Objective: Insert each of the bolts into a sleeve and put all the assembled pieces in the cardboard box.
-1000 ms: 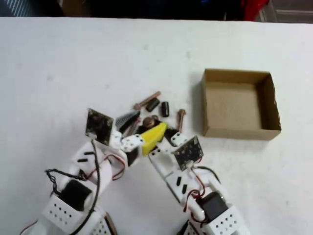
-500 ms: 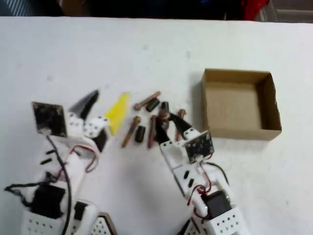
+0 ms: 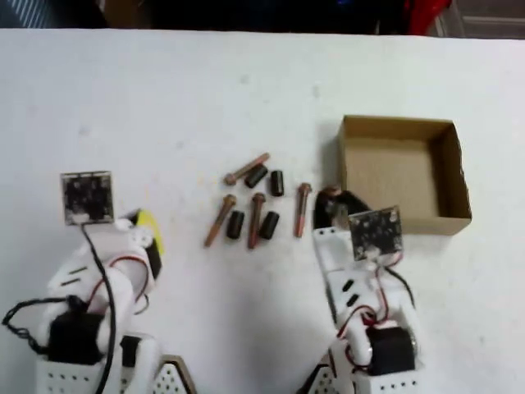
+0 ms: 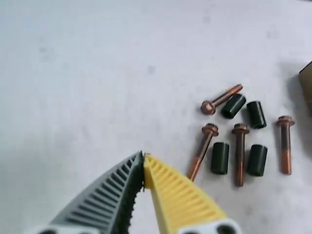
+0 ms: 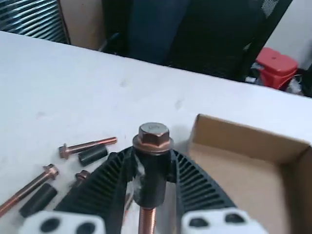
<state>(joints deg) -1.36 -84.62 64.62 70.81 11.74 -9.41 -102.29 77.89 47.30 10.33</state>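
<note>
Bolts (image 3: pixel 256 219) were your job here, so read the high view from the left. At the lower left your left pincer (image 3: pixel 149 232) hung with its grey and yellow fingers pressed together on nothing, well apart from the parts. In the middle of the bench (image 3: pixel 246 90) lay four loose bolts and four loose black sleeves (image 3: pixel 235 224), mixed in one small cluster, none of them joined. Right of the cluster, just beside the left wall of the cardboard box (image 3: pixel 400 176), your right pincer (image 3: pixel 332 203) pinched a fifth sleeve (image 5: pixel 152 178) with a fifth bolt (image 5: pixel 154 135) standing upright through it, head on top. That made five bolts, five sleeves and one box in all. I judged the step in hand to be carrying that made-up piece to the box. The next move called for lifting it over that wall, bringing it above the box floor, and only then spreading the fingers. After that, four pairs were left for you to join.
</note>
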